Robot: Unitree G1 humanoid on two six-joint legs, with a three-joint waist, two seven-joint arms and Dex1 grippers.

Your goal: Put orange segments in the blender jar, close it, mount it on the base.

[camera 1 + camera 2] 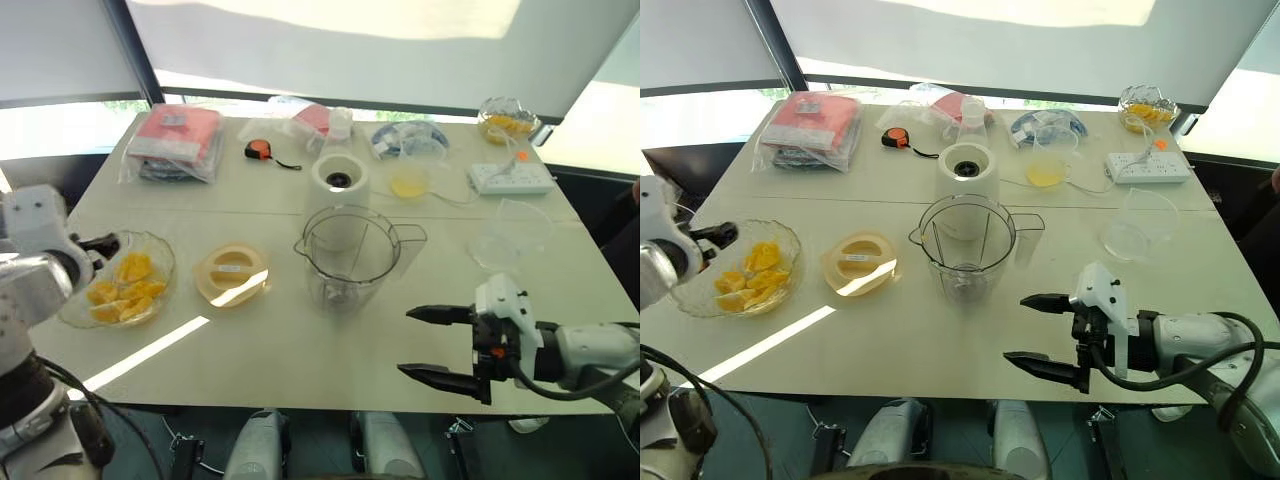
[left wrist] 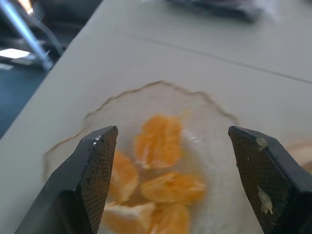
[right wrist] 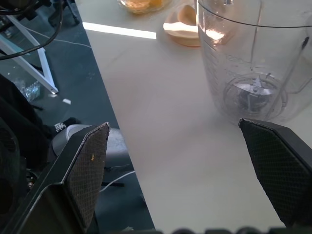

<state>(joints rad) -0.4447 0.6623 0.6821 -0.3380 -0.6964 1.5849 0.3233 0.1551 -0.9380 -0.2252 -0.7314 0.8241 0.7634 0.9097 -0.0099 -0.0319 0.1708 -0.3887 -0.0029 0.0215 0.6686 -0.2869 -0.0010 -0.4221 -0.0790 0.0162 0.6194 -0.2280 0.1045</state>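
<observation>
Writing none legible; left end effector (image 2: 170, 161) wide above orange segments (image 2: 161, 180); right end effector (image 1: 432, 345) wide, empty

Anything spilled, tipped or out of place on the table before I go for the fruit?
Nothing stands out. The blender jar stands upright and empty, its lid flat beside it, the base upright behind. The orange segments sit inside their scalloped dish, none spilled.

The blender jar (image 3: 253, 63) is cut off at its rim in the right wrist view. The scalloped glass dish (image 2: 161, 95) of orange segments (image 2: 158, 141) is blurred, its near side cut off. Items at the bench's (image 1: 300, 350) far edge include packaged bags, a tape measure and a power strip.
</observation>
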